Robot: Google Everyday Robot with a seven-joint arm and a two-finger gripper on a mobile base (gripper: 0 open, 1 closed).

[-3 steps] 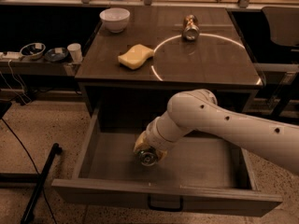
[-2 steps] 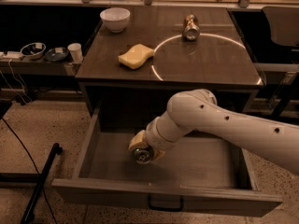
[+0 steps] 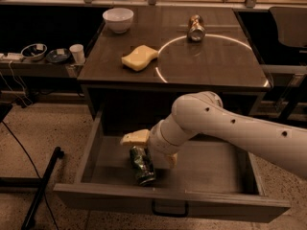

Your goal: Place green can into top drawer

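We see the tool (image 3: 149,150) has opened wide inside the drawer (image 3: 211,171). The can (image 3: 143,166), which earlier showed only its end under the tool, now shows its full green side, lying lower and nearer the drawer front.
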